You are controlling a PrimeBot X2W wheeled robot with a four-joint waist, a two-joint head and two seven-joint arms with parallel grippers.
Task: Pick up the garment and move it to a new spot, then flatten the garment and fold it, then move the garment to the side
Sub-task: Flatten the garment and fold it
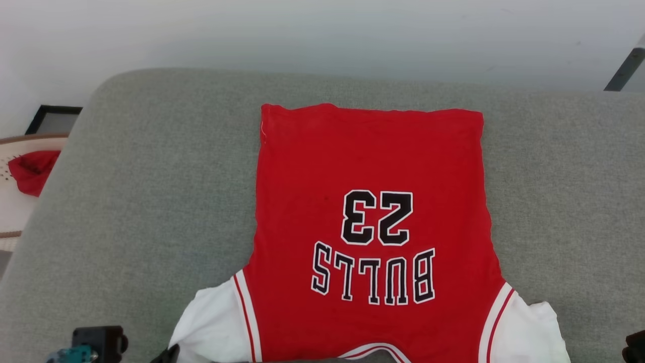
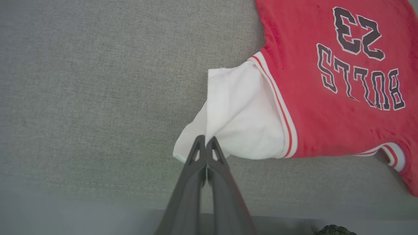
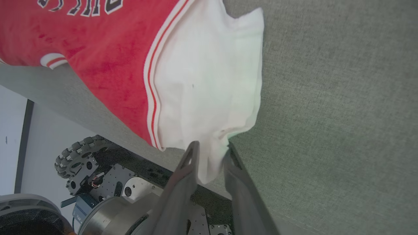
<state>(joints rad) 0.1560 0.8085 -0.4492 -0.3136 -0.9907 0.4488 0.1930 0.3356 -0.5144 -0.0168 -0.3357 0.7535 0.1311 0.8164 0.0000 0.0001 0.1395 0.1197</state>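
The garment [image 1: 370, 166], a red jersey with white sleeves, lies spread flat on the grey cushion [image 1: 151, 176], hem far from me and "BULLS 23" upside down. In the left wrist view my left gripper [image 2: 205, 138] is shut, its tips pinched on the lower edge of the white sleeve [image 2: 238, 111]. In the right wrist view my right gripper [image 3: 211, 147] has its fingers apart, and the tip of the other white sleeve [image 3: 209, 81] hangs loosely between them over the cushion's front edge.
A beige basket [image 1: 10, 201] with a small red cloth [image 1: 31, 171] stands off the cushion's left side, beside a black frame [image 1: 53, 118]. My wheeled base [image 3: 76, 156] shows below the cushion's front edge. Bare grey cushion lies on both sides of the jersey.
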